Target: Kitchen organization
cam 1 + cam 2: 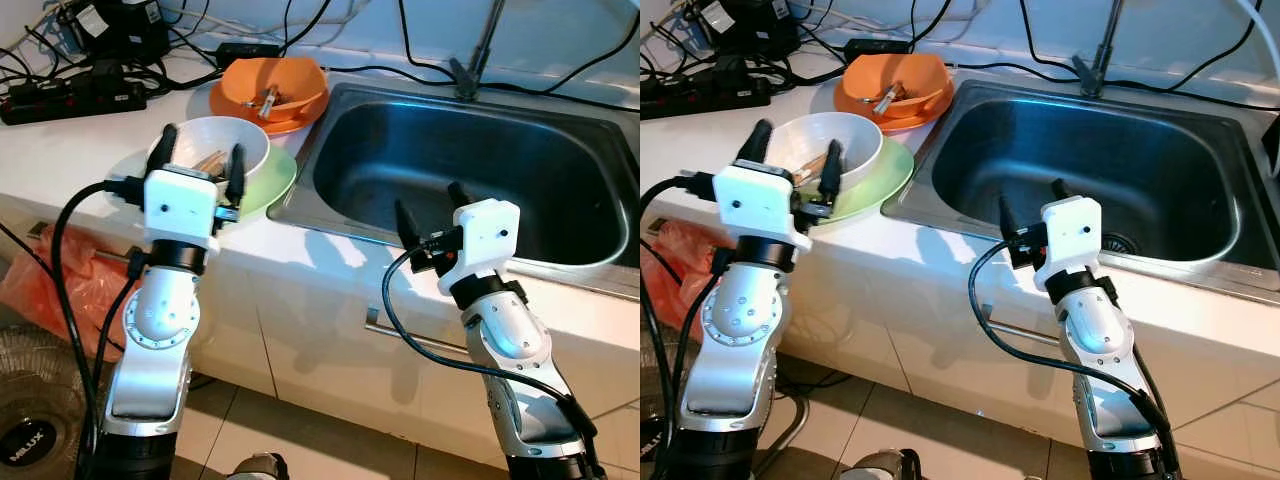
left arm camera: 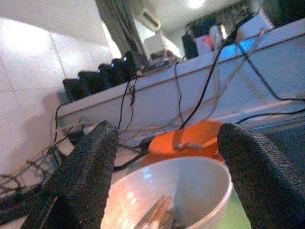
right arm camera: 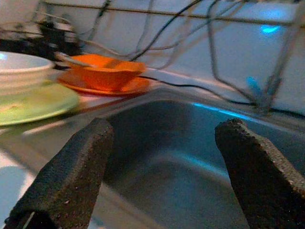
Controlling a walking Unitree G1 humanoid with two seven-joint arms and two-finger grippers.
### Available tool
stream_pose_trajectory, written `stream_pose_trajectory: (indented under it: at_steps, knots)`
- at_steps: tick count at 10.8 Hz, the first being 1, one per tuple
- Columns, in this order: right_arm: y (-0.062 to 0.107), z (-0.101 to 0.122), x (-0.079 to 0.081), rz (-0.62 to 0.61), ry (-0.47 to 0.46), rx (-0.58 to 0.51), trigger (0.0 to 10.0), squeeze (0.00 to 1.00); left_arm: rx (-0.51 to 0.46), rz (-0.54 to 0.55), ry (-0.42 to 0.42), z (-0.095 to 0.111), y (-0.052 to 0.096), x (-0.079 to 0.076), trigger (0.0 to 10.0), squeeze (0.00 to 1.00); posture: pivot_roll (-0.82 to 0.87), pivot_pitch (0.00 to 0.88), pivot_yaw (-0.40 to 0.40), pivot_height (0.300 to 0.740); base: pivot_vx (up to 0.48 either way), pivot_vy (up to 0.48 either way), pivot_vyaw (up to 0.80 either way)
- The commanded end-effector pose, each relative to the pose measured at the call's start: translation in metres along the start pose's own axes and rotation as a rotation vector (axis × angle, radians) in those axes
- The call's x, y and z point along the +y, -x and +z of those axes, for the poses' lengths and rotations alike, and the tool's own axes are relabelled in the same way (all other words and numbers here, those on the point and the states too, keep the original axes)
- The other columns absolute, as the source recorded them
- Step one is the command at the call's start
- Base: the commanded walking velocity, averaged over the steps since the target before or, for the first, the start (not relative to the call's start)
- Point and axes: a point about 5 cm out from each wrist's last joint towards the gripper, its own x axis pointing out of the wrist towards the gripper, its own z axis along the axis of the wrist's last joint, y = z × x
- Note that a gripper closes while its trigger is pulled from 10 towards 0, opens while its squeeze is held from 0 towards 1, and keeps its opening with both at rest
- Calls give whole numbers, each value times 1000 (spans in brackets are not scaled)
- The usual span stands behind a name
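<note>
A white bowl [image 1: 215, 141] holding utensils sits on a green plate [image 1: 268, 183] at the counter's front edge. Behind it an orange bowl [image 1: 274, 84] with a utensil rests on an orange plate [image 1: 290, 122]. My left gripper [image 1: 201, 162] is open, its two fingers in the air above the white bowl's near side; the left wrist view shows the white bowl [image 2: 181, 191] between them. My right gripper [image 1: 432, 212] is open at the front rim of the steel sink [image 1: 470, 170], empty, pointing into the basin [image 3: 190, 157].
A power strip [image 1: 70, 97] and tangled black cables lie at the counter's back left. The tap stem [image 1: 478, 55] rises behind the sink. An orange bag [image 1: 70, 285] hangs from a cabinet handle and a fan [image 1: 35, 420] sits on the floor at left. A cabinet handle [image 1: 415, 338] runs below the sink.
</note>
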Motion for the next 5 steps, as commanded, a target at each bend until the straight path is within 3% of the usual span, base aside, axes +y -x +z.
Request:
stream_pose_trajectory:
  at_steps: [1,5]
  knots:
    - [0,-1,6,68,-49,20,10000,0,41,24,9,-8,1,3,10000,0,47,66,27,740,0,0,0]
    - [4,-2,-1,118,-36,38,10000,0,51,36,29,-11,-5,5,10000,0,37,67,32,740,0,0,0]
